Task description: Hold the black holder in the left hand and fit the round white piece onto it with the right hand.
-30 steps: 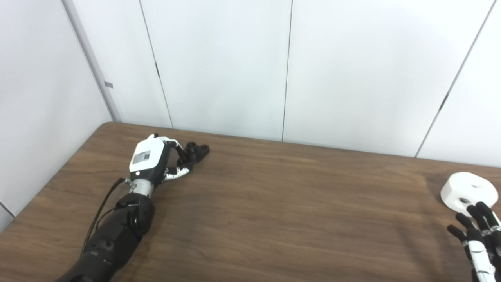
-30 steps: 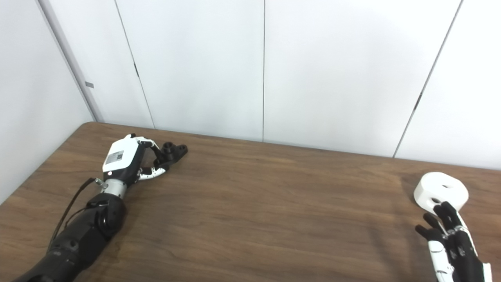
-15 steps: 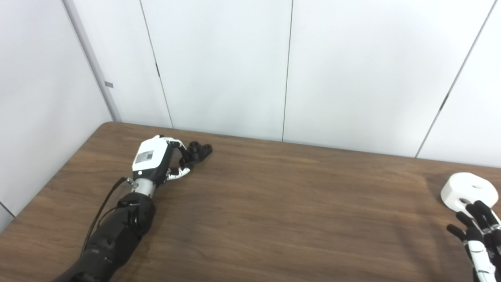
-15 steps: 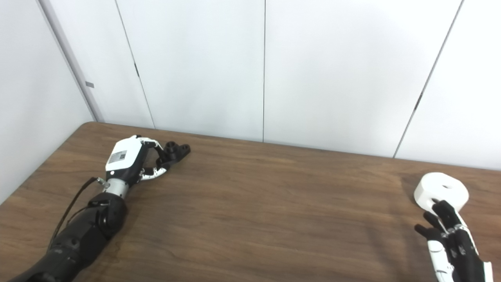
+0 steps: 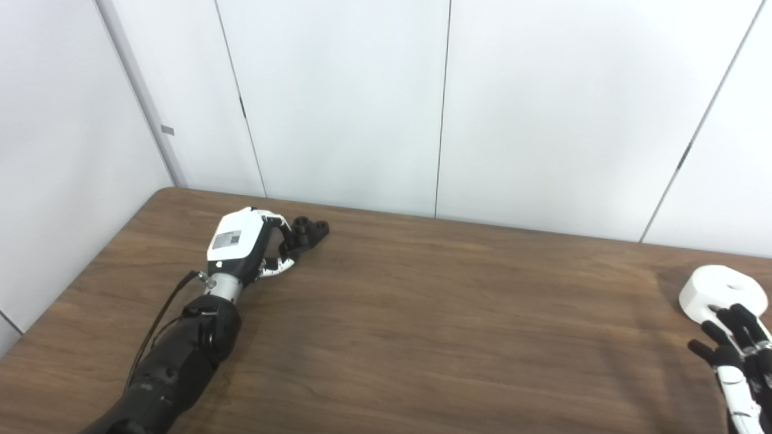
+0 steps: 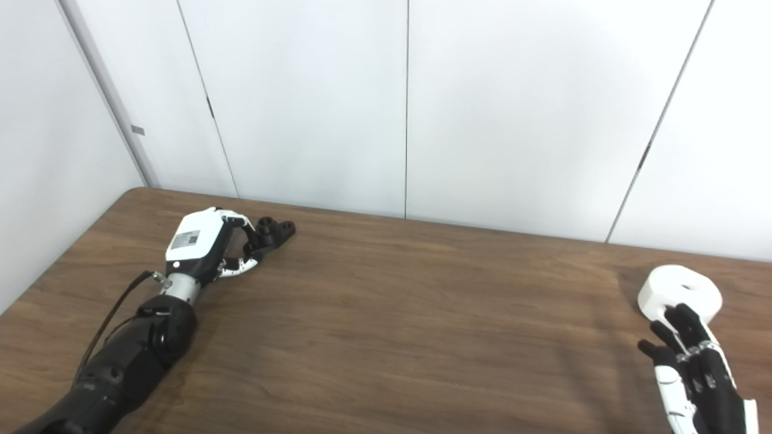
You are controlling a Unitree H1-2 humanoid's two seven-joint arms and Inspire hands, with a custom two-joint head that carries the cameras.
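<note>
The black holder (image 5: 307, 229) lies on the brown table (image 5: 422, 313) at the far left, near the back edge. My left hand (image 5: 241, 241) reaches it from the near side. Its fingers and thumb are curled apart around the holder's near end, without a closed grasp. The round white piece (image 5: 721, 289), with holes in its top, lies at the far right. My right hand (image 6: 693, 367) is open with its fingers spread, and its fingertips are at the near edge of the white piece (image 6: 681, 289).
White wall panels stand right behind the table's back edge. The table's left edge runs close to my left arm. The white piece sits near the picture's right edge.
My left hand has moved a little to the right and the holder has shifted slightly right with it. My right hand has crept forward to the white piece's near edge.
</note>
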